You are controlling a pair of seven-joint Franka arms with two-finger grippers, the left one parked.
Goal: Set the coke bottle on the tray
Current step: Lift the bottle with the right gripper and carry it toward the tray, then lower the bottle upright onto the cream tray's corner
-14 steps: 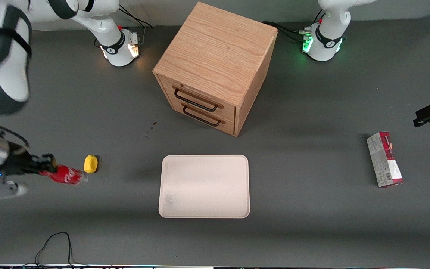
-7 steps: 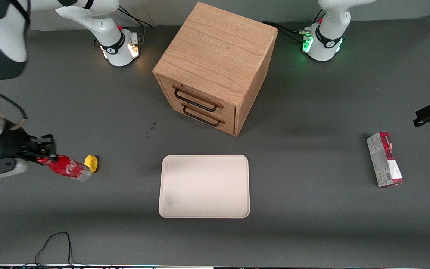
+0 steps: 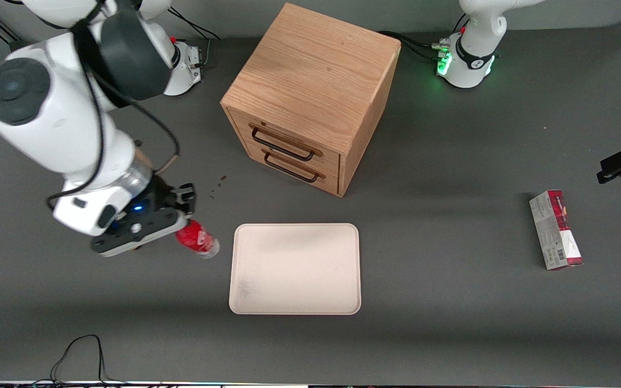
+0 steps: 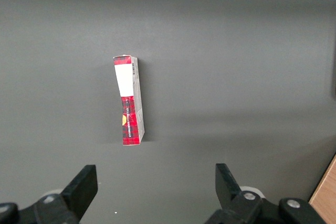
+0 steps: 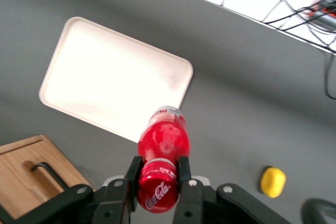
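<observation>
A dark grey tabletop fills the front view, with the cream-pink tray (image 3: 295, 268) low in the middle of the frame and the wooden drawer cabinet (image 3: 310, 97) above it. At left of centre the gripper (image 3: 184, 215) is clamped on the coke bottle (image 3: 197, 241), carried in the air just short of the tray's edge. The bottle juts out past the fingers (image 5: 183, 169), so it could swing or slip in the grip, or, let go too early, roll off the low rim; a red-and-grey carton (image 3: 556, 230) lies at the frame's right.

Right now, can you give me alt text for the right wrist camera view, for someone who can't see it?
The tool is shut on a coke bottle with a red label, holding it in the air near one corner of a cream tray on the grey table. A yellow lump lies on the table, and a wooden cabinet shows at the edge.
</observation>
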